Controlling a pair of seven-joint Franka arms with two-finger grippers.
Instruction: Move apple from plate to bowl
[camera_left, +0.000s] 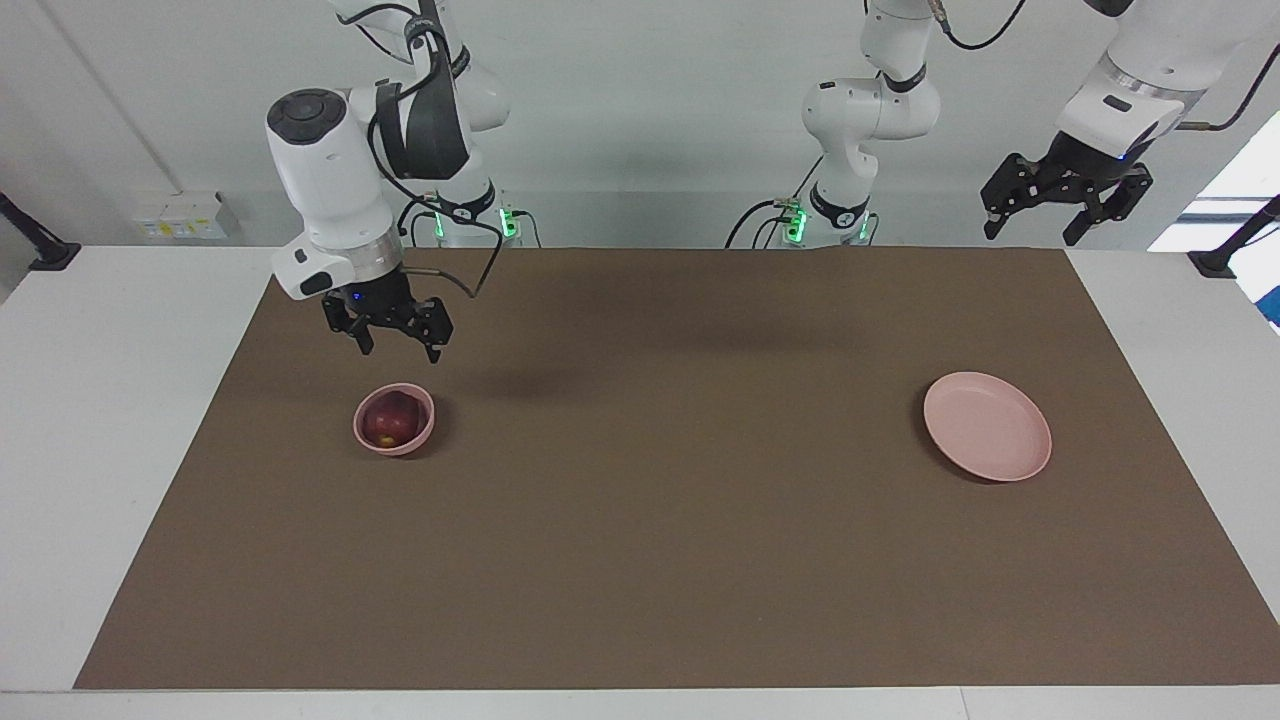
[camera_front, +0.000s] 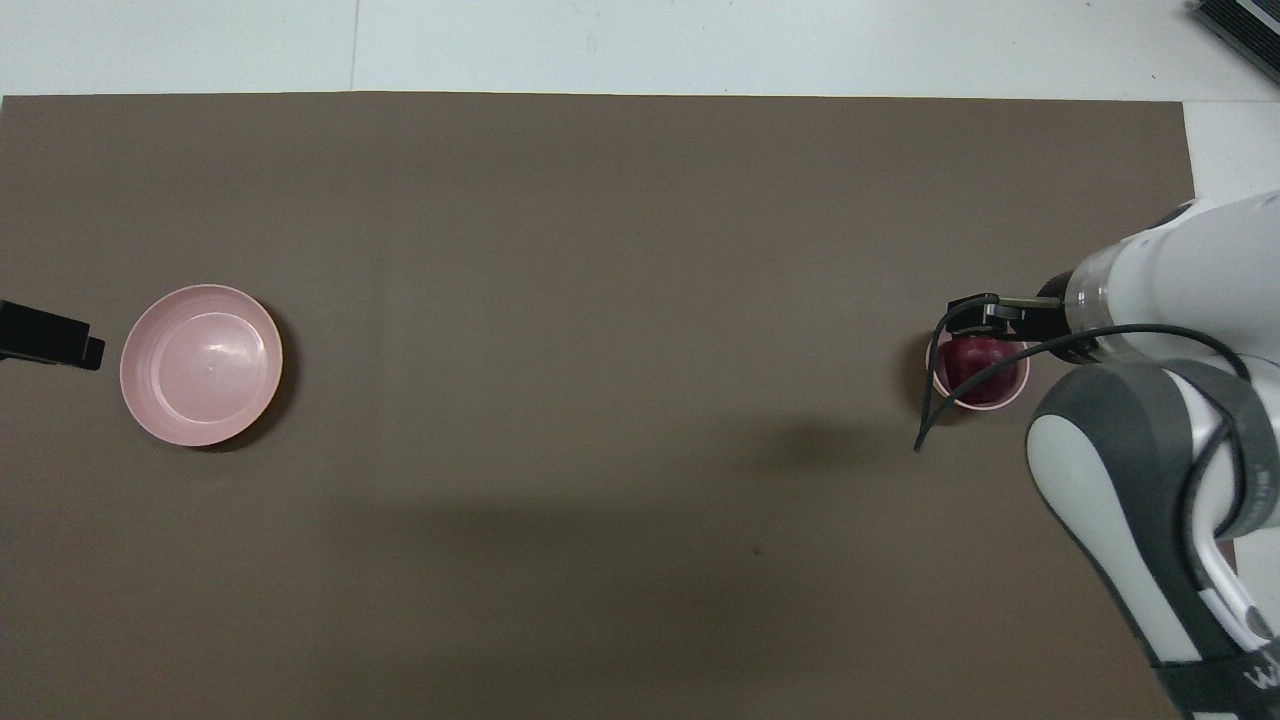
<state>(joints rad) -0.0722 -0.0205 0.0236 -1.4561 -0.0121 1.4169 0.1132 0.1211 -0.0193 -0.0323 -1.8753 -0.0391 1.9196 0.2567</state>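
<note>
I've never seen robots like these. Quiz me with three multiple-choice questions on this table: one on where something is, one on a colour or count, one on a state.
1. Where is the apple?
A. on the plate
B. in the bowl
C. on the mat

2. What colour is the plate?
A. pale pink
B. blue
C. green

3. How is the right end effector?
A. shut on the apple
B. shut on the bowl
C. open, holding nothing

Answers: 1 B, the apple lies inside the bowl. 2 A, the plate is pale pink, and bare. 3 C, it hangs above the bowl with its fingers apart and nothing between them.
</note>
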